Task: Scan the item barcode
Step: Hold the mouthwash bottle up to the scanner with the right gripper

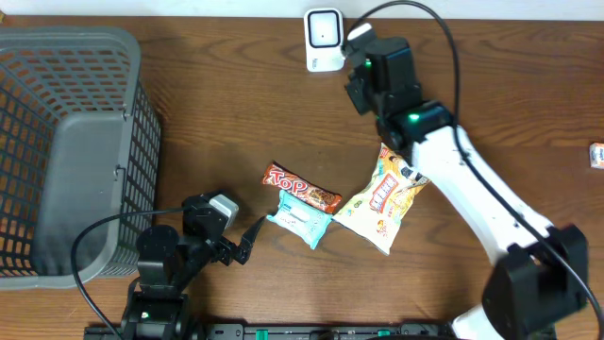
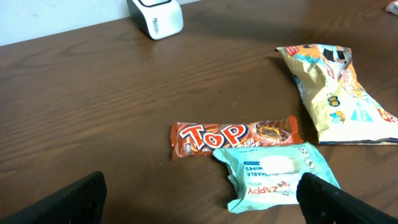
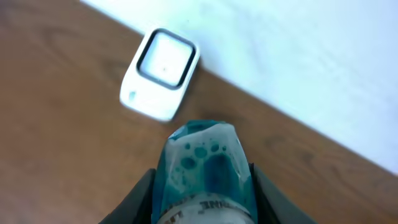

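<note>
Woodgrain fills our overhead view: a dark brown table (image 1: pixel 217 113), with a grey plastic lattice basket (image 1: pixel 142 142) at the left edge. At upper centre we see a white, rounded-rectangle scanner (image 1: pixel 324 40) with a dark-rimmed window. The right end effector (image 3: pixel 202 186) sits just to the right of it in the frame, its fingers pinching a glossy teal pouch (image 3: pixel 205 162) with a rounded top, near the scanner but apart from it. At lower left, the left end effector (image 2: pixel 202 205) gapes wide around bare air. Near centre lie a shiny orange-brown Top bar (image 1: pixel 302 189), a soft pale-teal wipes pack (image 1: pixel 300 222) touching it, and a crinkled yellow snack bag (image 1: pixel 382 203).
</note>
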Available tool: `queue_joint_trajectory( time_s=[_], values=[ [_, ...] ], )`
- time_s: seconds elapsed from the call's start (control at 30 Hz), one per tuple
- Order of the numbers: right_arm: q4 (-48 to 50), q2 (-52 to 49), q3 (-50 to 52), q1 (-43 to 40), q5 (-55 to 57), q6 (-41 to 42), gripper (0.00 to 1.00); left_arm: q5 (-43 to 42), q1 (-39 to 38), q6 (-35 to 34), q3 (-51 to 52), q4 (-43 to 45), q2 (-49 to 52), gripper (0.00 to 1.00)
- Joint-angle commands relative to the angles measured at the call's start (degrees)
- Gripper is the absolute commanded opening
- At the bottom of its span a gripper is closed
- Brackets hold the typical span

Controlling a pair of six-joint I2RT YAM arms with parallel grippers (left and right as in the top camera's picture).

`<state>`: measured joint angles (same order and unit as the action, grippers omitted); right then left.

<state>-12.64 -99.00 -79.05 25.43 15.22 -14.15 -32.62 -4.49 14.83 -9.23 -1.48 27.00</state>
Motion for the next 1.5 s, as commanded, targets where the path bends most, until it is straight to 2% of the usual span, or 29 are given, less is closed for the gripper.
queue_joint_trajectory(
  time_s=[0.0, 0.2, 0.37, 0.47, 0.67, 0.9, 1.13, 1.47],
  values=[
    [6.9, -2.4, -1.6, 1.3, 6.1, -2.6, 0.15, 0.3, 0.2, -0.5, 0.4, 0.2, 0.0, 0.98],
    [22.1, -9.6, -1.6, 2.8, 13.9, -8.5, 0.15, 0.3, 0.2, -0.5, 0.4, 0.2, 0.0, 0.98],
    [32.4, -15.6, -3.6, 3.9, 14.9, -15.0, 0.18, 0.3, 0.2, -0.5, 0.4, 0.2, 0.0, 0.98],
    [33.3, -20.2, -8.5, 4.2, 15.3, -17.8, 0.17, 0.3, 0.2, -0.5, 0.4, 0.2, 0.0, 0.98],
    [32.5, -32.2, -25.4, 5.1, 22.3, -24.4, 0.15, 0.3, 0.2, -0.5, 0.4, 0.2, 0.0, 0.98],
    [32.2, -45.7, -40.7, 7.7, 31.3, -38.4, 0.15, 0.3, 0.2, -0.5, 0.4, 0.2, 0.0, 0.98],
    [37.4, -52.9, -46.4, 10.9, 34.8, -47.5, 0.17, 0.3, 0.2, -0.5, 0.4, 0.2, 0.0, 0.98],
    [40.7, -53.5, -46.6, 12.2, 42.1, -53.7, 0.17, 0.3, 0.2, -0.5, 0.4, 0.2, 0.0, 0.98]
  ],
)
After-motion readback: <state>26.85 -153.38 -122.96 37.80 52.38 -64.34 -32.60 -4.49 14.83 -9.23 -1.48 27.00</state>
